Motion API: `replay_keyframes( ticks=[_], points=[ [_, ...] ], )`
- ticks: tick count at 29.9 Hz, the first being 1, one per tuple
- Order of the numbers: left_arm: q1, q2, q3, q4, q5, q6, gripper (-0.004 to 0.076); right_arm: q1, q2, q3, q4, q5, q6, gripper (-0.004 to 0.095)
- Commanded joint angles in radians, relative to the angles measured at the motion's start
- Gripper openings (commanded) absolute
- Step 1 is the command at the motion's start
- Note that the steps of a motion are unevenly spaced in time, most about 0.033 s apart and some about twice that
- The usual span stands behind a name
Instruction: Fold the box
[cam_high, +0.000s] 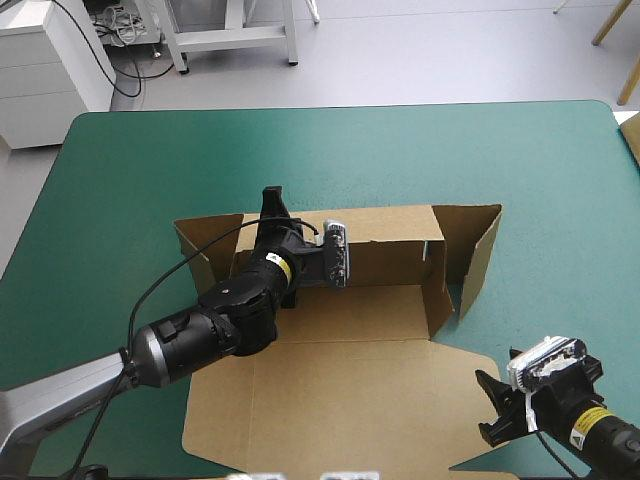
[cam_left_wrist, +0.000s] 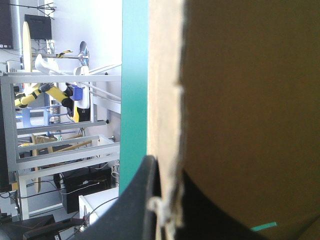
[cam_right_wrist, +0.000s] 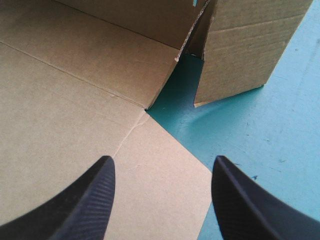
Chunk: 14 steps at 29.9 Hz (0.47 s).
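Tbl (cam_high: 560, 106) w/ teal-green cover (cam_high: 330, 150); far corners rounded.

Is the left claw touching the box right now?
Touching. The left wrist view shows the left claw shut on the box, with the raised wall's edge pinched inside it.
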Motion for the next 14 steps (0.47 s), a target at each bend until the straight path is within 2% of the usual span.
replay_keyframes(
  ticks=[1, 7, 14],
  points=[
    [-0.016, -0.023, -0.011, -0.065, -0.038, -0.013, -0.0008, -0.007, 0.005, -0.029, -0.009, -0.064, 0.0, 0.051],
    [-0.016, -0.023, -0.011, -0.083, -0.034, -0.011, -0.0008, -0.007, 0.008, -0.121, -0.013, -0.012, 0.0, 0.0474],
    [-0.016, -0.023, -0.011, -0.083, -0.034, -0.009, -0.0008, -0.007, 0.099, -0.372, -0.138, 0.13, 0.008, 0.0474]
  ],
)
